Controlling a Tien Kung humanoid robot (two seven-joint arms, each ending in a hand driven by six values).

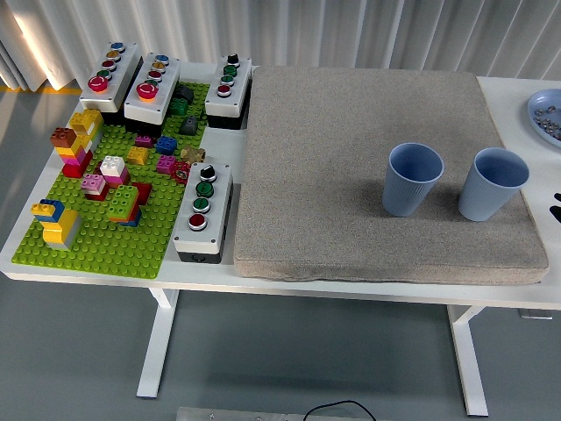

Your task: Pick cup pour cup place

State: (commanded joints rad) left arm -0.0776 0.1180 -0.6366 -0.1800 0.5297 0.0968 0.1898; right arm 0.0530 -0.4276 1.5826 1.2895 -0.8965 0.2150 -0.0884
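- White table (105,267) takes up pretty much the whole view, and nothing on it has been touched yet as far as the task goes.
- Big grey foam pad (351,114) covers the middle and right of the tabletop, running nearly to the near edge.
- Green brick baseplate (114,241) fills the left side, loaded with coloured bricks, and button boxes (203,209) sit along its far edge and its right edge.
- Two blue ribbed cups stand upright on the right part of the pad, near each other but not touching: the left cup (412,178) and the right cup (493,183), which sits close to the pad's right edge.
- Can't see into either cup well enough to say which one has anything in it.
- Blue dish (545,117) with small bits in it sits at the table's far right corner, cut off by the frame.
- My right hand (557,204) is just a dark sliver at the right edge, beside the right cup, not touching it. Open or closed? Can't tell.
- So I'd say I'm at the very start, reaching for the pick. Next move: come in level, wrap the right cup, lift it straight.
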